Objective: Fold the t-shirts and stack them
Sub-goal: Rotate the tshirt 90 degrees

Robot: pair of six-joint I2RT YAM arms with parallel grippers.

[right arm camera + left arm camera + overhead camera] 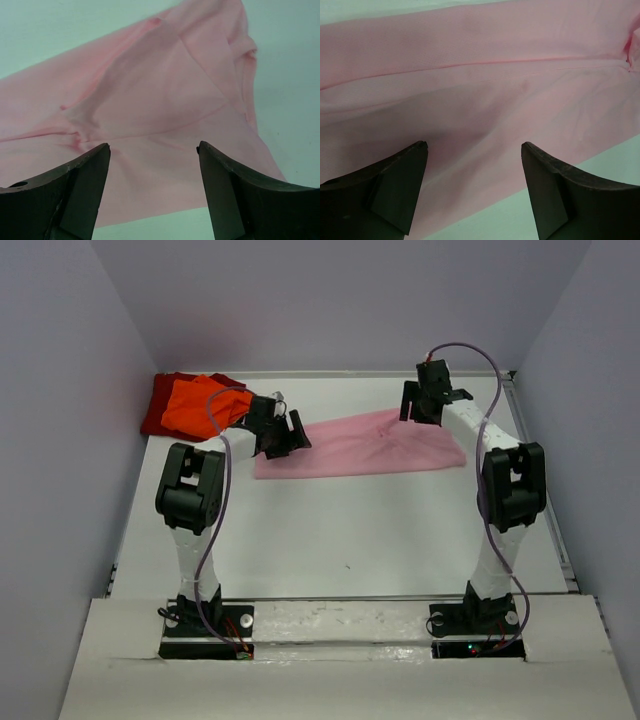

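1. Markings. No writing on the cloth or the arms is large enough to read. In the left wrist view a small dark speck sits in a crease at the right edge of the pink shirt point(370, 445). Whether it is a label cannot be told.

2. Left gripper point(285, 438). The jaws stand wide apart with nothing between them. It sits over the left end of the pink shirt. In its wrist view both fingers point(395, 185) frame smooth pink cloth crossed by a long seam, with shadow on the cloth between them. Contact with the cloth cannot be confirmed.

3. Right gripper point(420, 405). The jaws stand wide apart and hold nothing. It sits at the far right edge of the pink shirt. In its wrist view the fingers point(235, 195) frame a wrinkled part of the shirt, with a sleeve beyond.

4. Shirt positions. The pink shirt lies flat as a wide band across the far middle of the table point(340, 540), between the two grippers. The orange shirt point(195, 405) lies in the far left corner, on top of the dark red shirt point(158, 405), just beside the left arm's wrist and apart from the pink shirt.
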